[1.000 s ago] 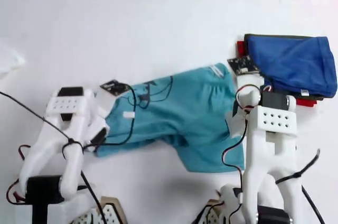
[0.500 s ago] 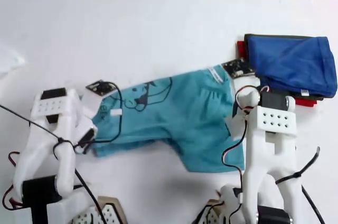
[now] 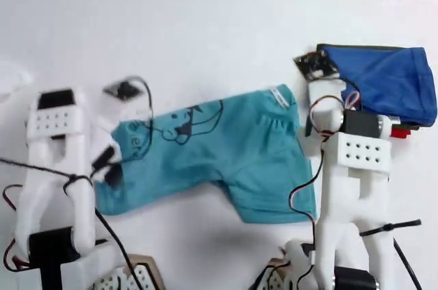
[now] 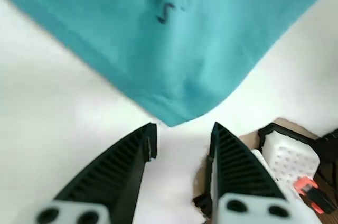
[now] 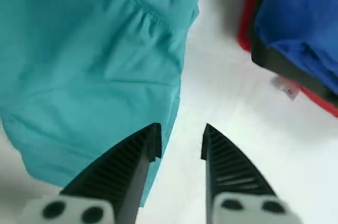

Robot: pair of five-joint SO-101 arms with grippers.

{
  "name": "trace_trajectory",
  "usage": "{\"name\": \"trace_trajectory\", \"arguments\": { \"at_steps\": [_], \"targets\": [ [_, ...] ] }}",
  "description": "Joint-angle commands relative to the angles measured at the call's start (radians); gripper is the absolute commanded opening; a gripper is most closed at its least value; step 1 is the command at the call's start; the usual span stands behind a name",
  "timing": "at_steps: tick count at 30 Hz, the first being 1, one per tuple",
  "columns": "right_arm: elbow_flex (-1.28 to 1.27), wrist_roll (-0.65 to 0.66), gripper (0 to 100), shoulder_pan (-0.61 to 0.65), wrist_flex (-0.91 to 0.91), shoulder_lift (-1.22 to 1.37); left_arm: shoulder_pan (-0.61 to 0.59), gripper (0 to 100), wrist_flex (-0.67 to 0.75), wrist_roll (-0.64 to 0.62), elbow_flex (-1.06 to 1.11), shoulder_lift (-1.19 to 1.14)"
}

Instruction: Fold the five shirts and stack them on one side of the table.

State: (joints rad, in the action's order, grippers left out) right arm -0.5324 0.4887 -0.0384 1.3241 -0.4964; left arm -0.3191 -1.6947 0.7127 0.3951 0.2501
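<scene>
Just beyond parted left jaws, teal shirt [image 4: 179, 44] corner

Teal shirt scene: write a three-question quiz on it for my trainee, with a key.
1. True or false: the left gripper is shut on the teal shirt.
2. Which colour shirt tops the folded stack? A) red B) blue C) white
3. Fill in: the fingers of the right gripper stand ___ over the table, beside the teal shirt's edge.

Key:
1. False: its fingers are open, with the shirt's corner just ahead of them.
2. B.
3. open.
</scene>
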Motion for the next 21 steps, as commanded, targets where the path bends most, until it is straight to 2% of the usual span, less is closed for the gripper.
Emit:
{"name": "trace_trajectory", "arguments": {
  "at_steps": [1, 3, 5, 9, 12, 19, 21],
  "targets": [
    [0.044, -0.043, 1.5, 0.097, -0.068, 0.004, -0.008, 12, -0.06, -0.021, -0.194, 0.029],
    [0.046, -0.044, 1.9, 0.163, -0.094, 0.004, -0.008, 1, -0.034, -0.074, -0.197, 0.028],
    [0.046, -0.044, 1.9, 0.216, -0.128, 0.004, -0.008, 4, 0.014, -0.097, -0.16, 0.026],
    [0.046, -0.046, 1.8, 0.271, -0.217, 0.005, -0.008, 3, 0.187, -0.143, -0.061, 0.026],
    [0.074, -0.094, 1.8, 0.28, -0.28, 0.042, -0.006, 3, 0.307, -0.164, 0.031, 0.026],
    [0.353, -0.187, 1.8, 0.323, -0.22, 0.409, -0.006, 3, 0.52, -0.172, 0.205, 0.026],
    [0.439, -0.204, 1.8, 0.337, -0.18, 0.504, -0.006, 3, 0.559, -0.21, 0.226, 0.026]
  ]
}}
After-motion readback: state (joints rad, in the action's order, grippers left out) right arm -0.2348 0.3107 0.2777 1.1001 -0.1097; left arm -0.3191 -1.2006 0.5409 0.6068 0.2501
